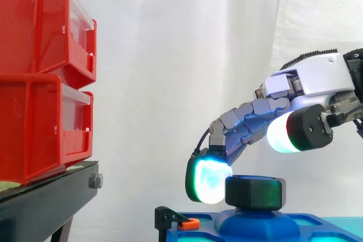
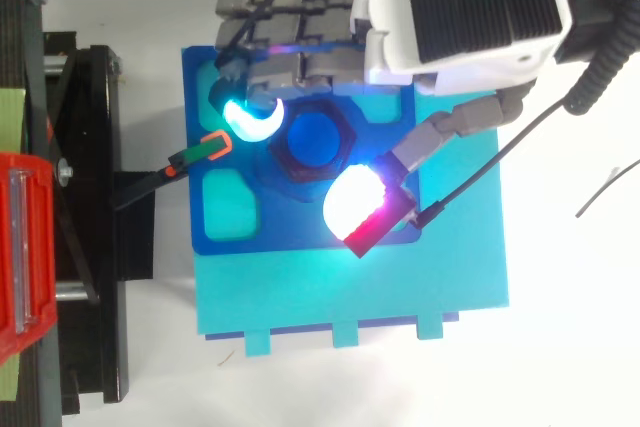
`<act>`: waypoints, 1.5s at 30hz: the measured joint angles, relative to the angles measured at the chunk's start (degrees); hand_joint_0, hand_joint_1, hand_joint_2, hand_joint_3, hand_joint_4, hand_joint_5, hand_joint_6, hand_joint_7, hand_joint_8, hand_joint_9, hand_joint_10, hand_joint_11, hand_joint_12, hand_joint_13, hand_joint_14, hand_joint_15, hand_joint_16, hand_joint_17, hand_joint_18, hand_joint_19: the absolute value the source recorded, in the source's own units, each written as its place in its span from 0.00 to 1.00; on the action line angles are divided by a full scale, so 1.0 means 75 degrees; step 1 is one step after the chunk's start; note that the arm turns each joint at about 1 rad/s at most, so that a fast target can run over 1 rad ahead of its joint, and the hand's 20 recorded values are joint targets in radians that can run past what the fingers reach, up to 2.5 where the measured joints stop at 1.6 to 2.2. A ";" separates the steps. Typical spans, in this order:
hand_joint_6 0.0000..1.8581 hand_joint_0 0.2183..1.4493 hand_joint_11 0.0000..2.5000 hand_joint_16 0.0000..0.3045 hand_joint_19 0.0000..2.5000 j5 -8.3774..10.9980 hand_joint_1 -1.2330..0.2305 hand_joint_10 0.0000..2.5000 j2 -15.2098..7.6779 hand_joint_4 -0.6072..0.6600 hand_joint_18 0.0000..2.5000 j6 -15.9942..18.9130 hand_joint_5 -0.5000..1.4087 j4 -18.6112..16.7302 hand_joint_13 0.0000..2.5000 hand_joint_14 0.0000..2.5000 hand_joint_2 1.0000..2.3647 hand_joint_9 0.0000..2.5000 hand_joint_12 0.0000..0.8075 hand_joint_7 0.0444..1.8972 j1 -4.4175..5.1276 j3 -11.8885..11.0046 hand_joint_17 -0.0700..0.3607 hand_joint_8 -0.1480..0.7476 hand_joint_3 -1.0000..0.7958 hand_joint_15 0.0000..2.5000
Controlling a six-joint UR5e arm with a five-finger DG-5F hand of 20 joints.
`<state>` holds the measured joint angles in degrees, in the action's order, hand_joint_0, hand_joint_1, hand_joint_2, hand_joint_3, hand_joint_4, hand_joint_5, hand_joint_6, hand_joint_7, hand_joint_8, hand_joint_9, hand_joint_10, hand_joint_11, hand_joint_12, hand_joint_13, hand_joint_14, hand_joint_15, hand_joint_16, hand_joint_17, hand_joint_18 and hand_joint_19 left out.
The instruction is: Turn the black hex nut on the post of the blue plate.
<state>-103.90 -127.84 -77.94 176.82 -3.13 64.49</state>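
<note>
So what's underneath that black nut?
A rounded blue mound of the blue plate, seen from the side. From above, the blue post shows through the black hex nut; its lower part is hidden.

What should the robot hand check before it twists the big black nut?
1. Nut sitting on its post: ok.
2. Glowing fingertip against the nut's side: ok.
3. Thumb pad against the nut: not ok, it floats above.
4. Robot hand pinching the nut: not ok.
5. Clamp on the blue plate's edge: ok.
</note>
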 measured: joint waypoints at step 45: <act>0.27 0.21 0.00 0.18 0.16 0.0809 0.69 0.00 0.0005 0.73 0.15 0.0372 0.18 0.0152 0.14 0.00 0.00 0.16 0.45 0.51 0.0666 -0.0440 0.44 0.47 0.28 0.02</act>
<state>-97.84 -127.80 -75.15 177.96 1.87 61.19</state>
